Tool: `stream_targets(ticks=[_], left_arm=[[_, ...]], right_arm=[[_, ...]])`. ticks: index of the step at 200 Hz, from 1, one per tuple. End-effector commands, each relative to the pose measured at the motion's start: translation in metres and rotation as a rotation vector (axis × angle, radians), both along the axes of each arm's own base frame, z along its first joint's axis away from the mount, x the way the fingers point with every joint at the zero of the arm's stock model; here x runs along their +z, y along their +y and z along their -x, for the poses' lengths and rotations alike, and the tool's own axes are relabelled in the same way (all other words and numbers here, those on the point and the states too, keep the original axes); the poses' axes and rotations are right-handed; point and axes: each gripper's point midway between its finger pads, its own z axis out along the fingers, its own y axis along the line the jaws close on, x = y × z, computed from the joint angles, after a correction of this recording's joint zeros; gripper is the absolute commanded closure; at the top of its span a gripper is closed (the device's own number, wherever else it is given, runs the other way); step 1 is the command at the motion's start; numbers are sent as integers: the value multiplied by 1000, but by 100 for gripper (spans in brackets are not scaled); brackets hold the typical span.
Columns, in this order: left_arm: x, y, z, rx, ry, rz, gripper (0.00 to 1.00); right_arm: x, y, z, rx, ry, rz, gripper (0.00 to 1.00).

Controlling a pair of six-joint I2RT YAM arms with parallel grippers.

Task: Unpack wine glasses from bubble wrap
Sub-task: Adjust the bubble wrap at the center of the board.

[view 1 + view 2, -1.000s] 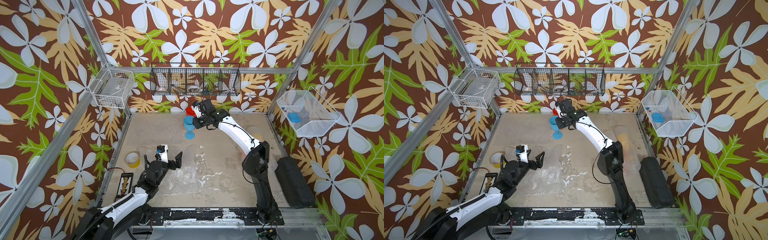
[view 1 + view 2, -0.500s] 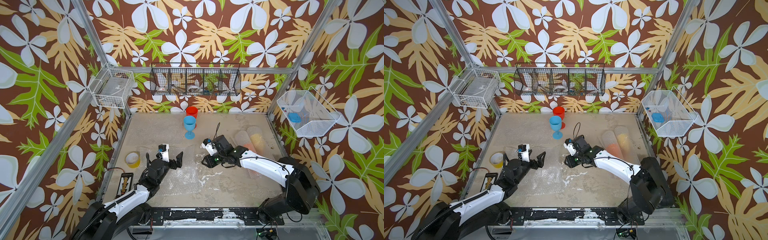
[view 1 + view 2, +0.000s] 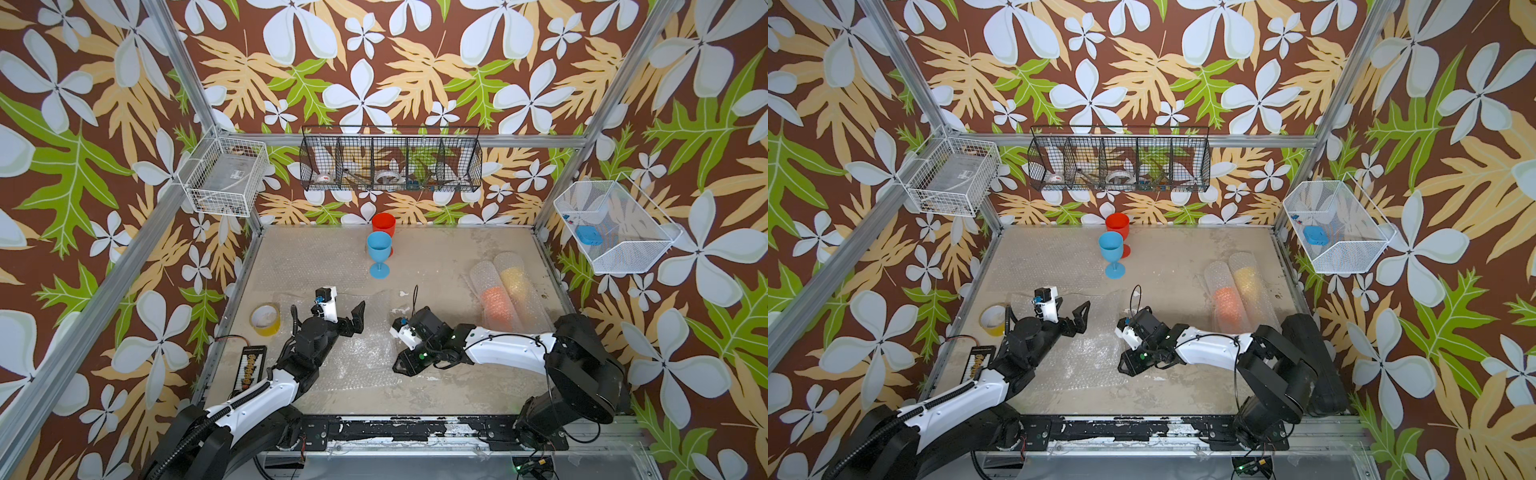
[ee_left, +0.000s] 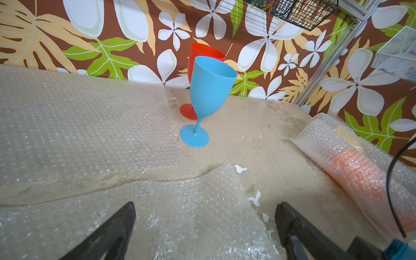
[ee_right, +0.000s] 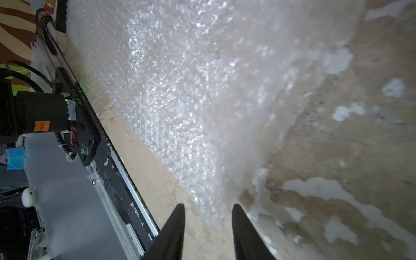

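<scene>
A light blue wine glass [image 3: 379, 248] [image 4: 210, 90] stands upright at the back middle, with a red one [image 3: 383, 224] [image 4: 203, 53] upright just behind it. Two rolls of bubble wrap lie side by side at the right, holding an orange glass [image 3: 496, 302] [image 4: 360, 173] and a yellow glass [image 3: 514, 281]. One flat bubble wrap sheet [image 3: 357, 353] [image 5: 180, 90] lies at the front middle, another [image 3: 299, 257] at the back left. My left gripper [image 3: 347, 318] [image 4: 206, 206] hovers wide open over the front sheet's far part. My right gripper [image 3: 401, 365] [image 5: 207, 206] is open and low, jaws either side of that sheet's right edge.
A yellowish tape roll [image 3: 265, 319] and a black device [image 3: 249, 368] lie along the left edge. Wire baskets hang on the left wall [image 3: 226, 183], back wall [image 3: 390, 164] and right wall [image 3: 615, 226]. A black case [image 3: 1320, 361] sits behind my right arm.
My right arm has swung from the back, beside the red and blue glasses, down to the front sheet's right edge. The left arm has stayed put, still open.
</scene>
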Motion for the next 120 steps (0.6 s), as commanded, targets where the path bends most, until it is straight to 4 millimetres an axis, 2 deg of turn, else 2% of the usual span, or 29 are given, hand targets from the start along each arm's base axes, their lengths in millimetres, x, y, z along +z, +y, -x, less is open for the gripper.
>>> stream_targets(ticks=[1, 45, 82, 120], left_arm=[[3, 3, -1, 14, -4, 5, 2], [4, 3, 0, 14, -7, 6, 2], [4, 4, 0, 19, -3, 6, 2], [3, 3, -1, 15, 0, 11, 2]], right_arm=[[6, 21, 4, 15, 0, -52, 63], [-1, 47, 36, 106, 43, -51, 64], [-15, 30, 30, 96, -12, 59, 63], [-24, 37, 32, 99, 4, 42, 64]])
